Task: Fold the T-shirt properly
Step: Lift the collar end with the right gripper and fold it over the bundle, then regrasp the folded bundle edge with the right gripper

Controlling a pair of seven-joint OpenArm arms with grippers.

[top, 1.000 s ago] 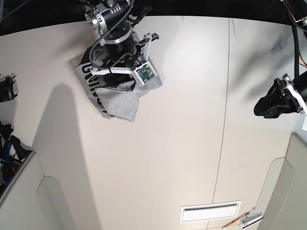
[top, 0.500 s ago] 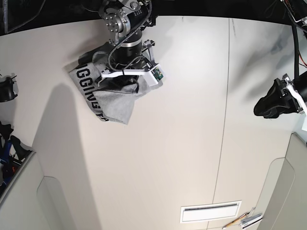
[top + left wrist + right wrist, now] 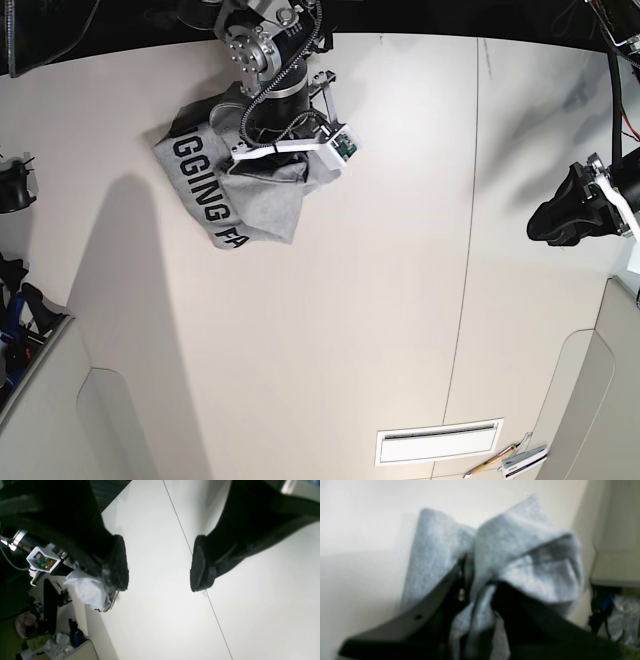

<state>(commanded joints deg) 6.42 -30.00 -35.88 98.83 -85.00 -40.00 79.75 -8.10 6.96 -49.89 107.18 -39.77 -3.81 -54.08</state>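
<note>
The T-shirt (image 3: pixel 250 205) is a bunched light grey heap at the back left of the white table, with black block letters along its left edge. My right gripper (image 3: pixel 480 590) is shut on a thick gather of its grey cloth (image 3: pixel 525 562), which spills over both black fingers (image 3: pixel 432 605). In the base view that arm's wrist (image 3: pixel 285 125) stands right over the heap. My left gripper (image 3: pixel 160 580) hovers open over bare table far to the right (image 3: pixel 570 215), nothing between its pads. The T-shirt (image 3: pixel 85 590) shows small in the left wrist view.
A thin seam (image 3: pixel 468 250) runs down the table right of centre. A white slotted plate (image 3: pixel 438 441) and some pens (image 3: pixel 510 462) lie near the front edge. Dark clutter (image 3: pixel 18 290) sits past the table's left edge, and the back edge is just behind the shirt.
The right wrist has turned and shifted a little to the right, still holding the cloth. The heap has been pulled along and more of the black lettering now faces up. The left arm has stayed put.
</note>
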